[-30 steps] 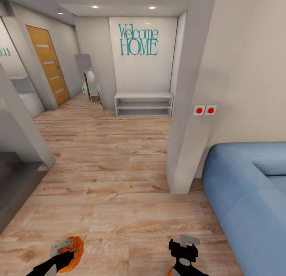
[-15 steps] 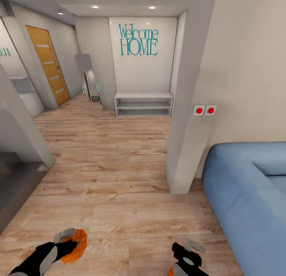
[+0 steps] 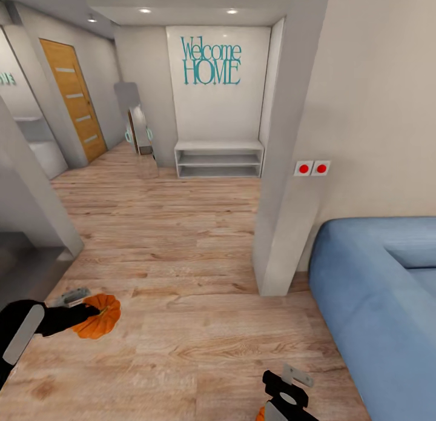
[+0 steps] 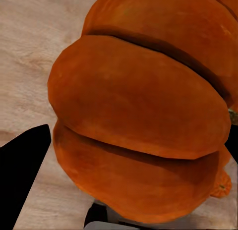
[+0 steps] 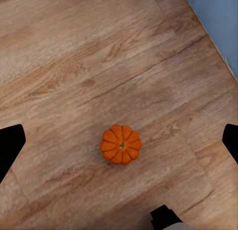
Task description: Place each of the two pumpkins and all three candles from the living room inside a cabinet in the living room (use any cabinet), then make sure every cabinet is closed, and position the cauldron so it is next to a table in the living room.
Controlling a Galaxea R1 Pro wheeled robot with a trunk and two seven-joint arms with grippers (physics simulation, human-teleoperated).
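A blue sofa (image 3: 378, 300) fills the right side, beside a grey wall pillar (image 3: 284, 185) that juts into the wooden floor (image 3: 181, 239). The left gripper (image 3: 82, 306) pinches one pumpkin (image 3: 97, 317) at the left. The right gripper (image 3: 284, 384) hangs spread above a second pumpkin (image 5: 121, 144) resting on the planks.

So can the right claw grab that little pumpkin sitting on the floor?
Probably yes. The right claw hangs open over the pumpkin on the floor, fingers apart on either side, with bare wooden floor around it and nothing in between.
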